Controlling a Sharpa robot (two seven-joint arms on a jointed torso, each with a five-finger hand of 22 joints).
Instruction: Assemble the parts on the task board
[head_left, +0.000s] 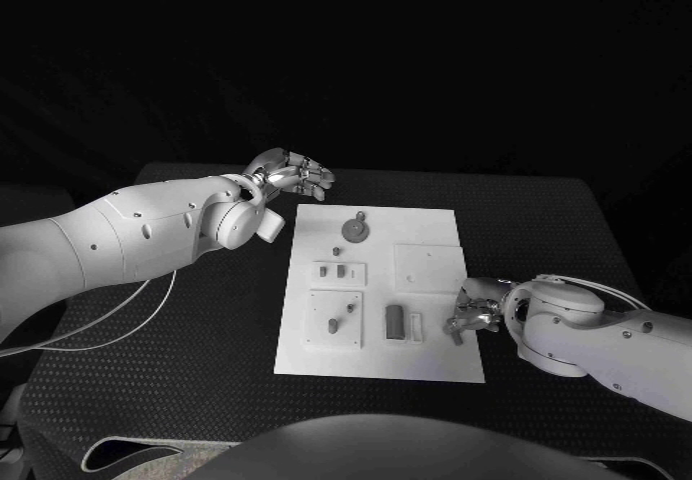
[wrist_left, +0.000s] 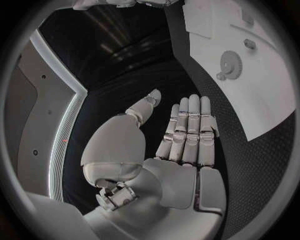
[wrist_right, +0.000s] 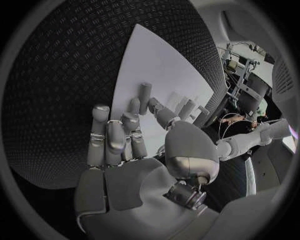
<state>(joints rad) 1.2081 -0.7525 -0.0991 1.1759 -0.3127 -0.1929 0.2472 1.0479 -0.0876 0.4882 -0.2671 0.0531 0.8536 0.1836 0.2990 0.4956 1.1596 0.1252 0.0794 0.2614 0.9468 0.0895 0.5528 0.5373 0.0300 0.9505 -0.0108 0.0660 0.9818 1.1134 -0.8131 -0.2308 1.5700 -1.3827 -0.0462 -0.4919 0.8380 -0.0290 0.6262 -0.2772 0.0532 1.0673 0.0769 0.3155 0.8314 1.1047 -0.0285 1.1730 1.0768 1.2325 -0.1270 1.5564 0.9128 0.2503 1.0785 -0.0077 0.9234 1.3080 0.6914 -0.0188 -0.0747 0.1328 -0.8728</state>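
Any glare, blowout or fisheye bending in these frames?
Head view: task board very bright against the dark table, parts still readable. Left wrist view: the board's straight edge bows, left hand sharp. Right wrist view: board edges curve, right hand evenly lit, no hard glare.

So the task board (head_left: 433, 368) sits mid-table (head_left: 173, 400) in front of me. My left hand (head_left: 289, 173) is just off its far left corner, over the table. My right hand (head_left: 473, 310) is at the board's right edge, near side. On the board: a gear (head_left: 355, 231) at the far end and a block (head_left: 394, 321) nearer me, left of my right hand.
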